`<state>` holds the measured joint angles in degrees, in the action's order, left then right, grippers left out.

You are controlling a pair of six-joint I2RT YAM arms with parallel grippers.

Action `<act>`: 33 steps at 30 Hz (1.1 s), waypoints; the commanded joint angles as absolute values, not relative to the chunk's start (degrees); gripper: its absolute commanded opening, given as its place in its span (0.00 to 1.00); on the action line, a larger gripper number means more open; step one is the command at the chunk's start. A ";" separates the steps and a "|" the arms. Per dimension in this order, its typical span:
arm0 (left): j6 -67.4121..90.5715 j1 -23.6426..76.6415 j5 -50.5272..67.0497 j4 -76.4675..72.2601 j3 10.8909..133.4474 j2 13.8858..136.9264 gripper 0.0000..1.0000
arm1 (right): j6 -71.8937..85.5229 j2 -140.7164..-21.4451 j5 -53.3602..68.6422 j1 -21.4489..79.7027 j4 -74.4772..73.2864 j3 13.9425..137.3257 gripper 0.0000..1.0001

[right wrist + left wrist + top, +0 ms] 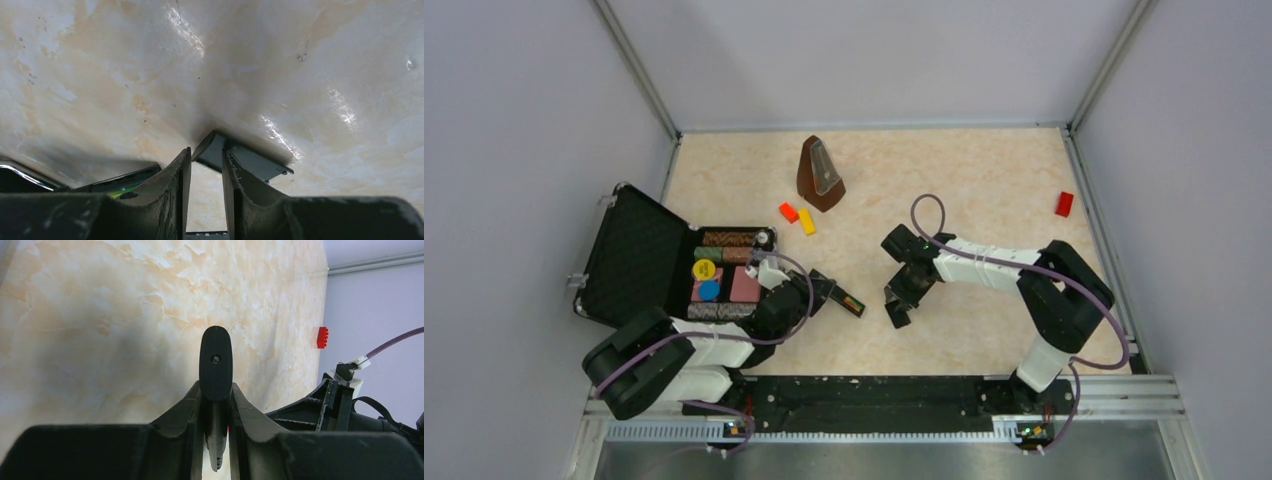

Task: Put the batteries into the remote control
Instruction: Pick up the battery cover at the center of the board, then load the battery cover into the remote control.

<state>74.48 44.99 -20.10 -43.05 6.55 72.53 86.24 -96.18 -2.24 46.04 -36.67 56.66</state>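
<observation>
My left gripper (816, 290) is shut on the remote control (839, 297), a slim black bar held just above the table and pointing right. In the left wrist view the remote (215, 362) stands edge-on between the fingers of that gripper (216, 390). Green and red batteries (854, 304) sit in its open far end, and a green strip of them (122, 188) shows in the right wrist view. My right gripper (895, 308) is down at the table, to the right of the remote. Its fingertips (206, 152) are parted over the end of a dark grey battery cover (250, 162), which touches the table.
An open black case (639, 255) with round chips and blocks lies at the left, beside my left arm. A brown metronome (820, 175) stands at the back, with an orange block (788, 212) and a yellow block (807, 222) in front of it. A red block (1064, 204) lies far right.
</observation>
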 commanded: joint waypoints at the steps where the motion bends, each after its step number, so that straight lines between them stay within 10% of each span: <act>1: 71.72 45.35 -21.28 -42.81 8.24 71.08 0.00 | 88.08 -97.51 -2.89 44.60 -36.37 56.62 0.29; 8: 70.49 45.50 -21.58 -41.31 9.01 70.27 0.00 | 88.16 -99.13 -1.91 44.05 -35.09 56.41 0.25; 11: 70.24 45.44 -21.71 -40.48 9.37 69.66 0.00 | 87.07 -99.82 -0.37 43.88 -33.71 56.39 0.00; 33: 71.77 39.99 -13.05 -15.49 30.14 49.26 0.00 | 54.48 -61.83 14.20 43.42 9.23 52.54 0.00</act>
<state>69.52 41.60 -17.12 -18.50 25.02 51.09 60.58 -65.34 7.84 44.01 -3.36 52.90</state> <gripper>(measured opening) 0.234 0.006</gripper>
